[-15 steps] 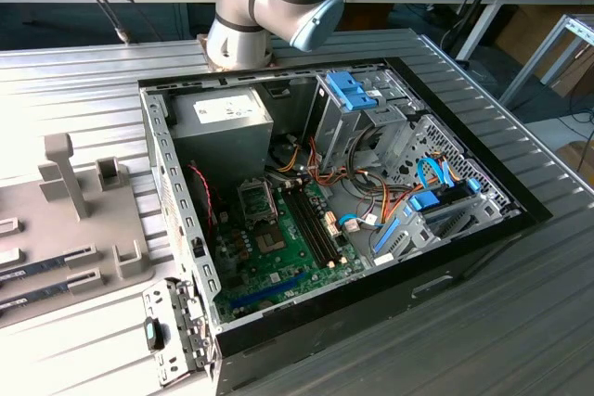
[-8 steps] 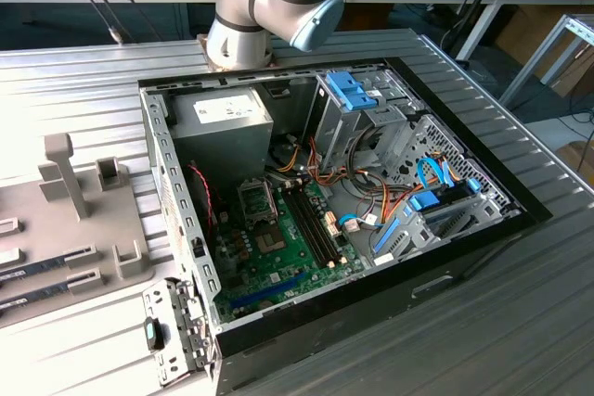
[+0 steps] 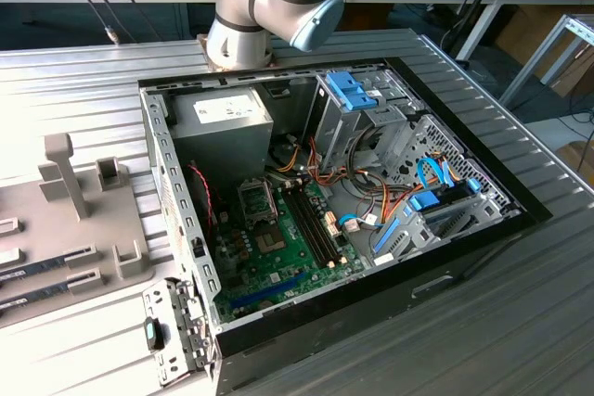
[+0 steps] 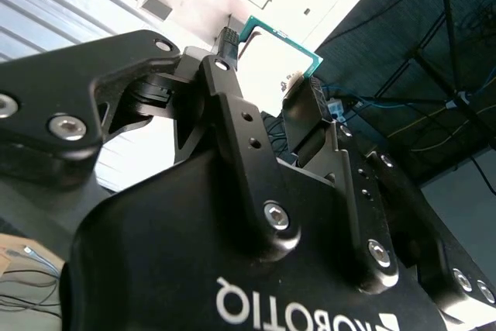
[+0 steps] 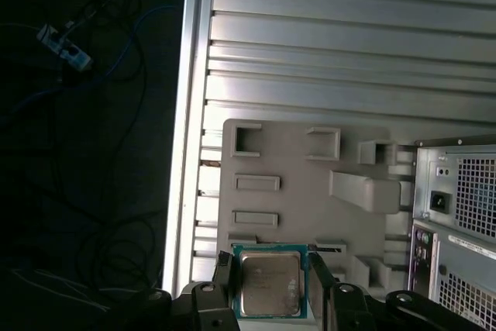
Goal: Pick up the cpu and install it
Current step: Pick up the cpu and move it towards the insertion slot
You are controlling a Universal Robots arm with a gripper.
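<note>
Black pincer (image 5: 270,283) clamped on cpu (image 5: 269,278) edges.

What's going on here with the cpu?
The arm's tool is shut on the cpu, gripping it by two opposite edges. In the first wrist view it is held above the grey fixture tray next to the computer case. The case lies open in the exterior view; the cpu is not installed yet.

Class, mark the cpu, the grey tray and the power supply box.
cpu (image 5: 269,283): first wrist view, metal top.
grey tray (image 5: 298,164): first wrist view, bare surface.
power supply box (image 3: 227,114): exterior view, top face.
</note>
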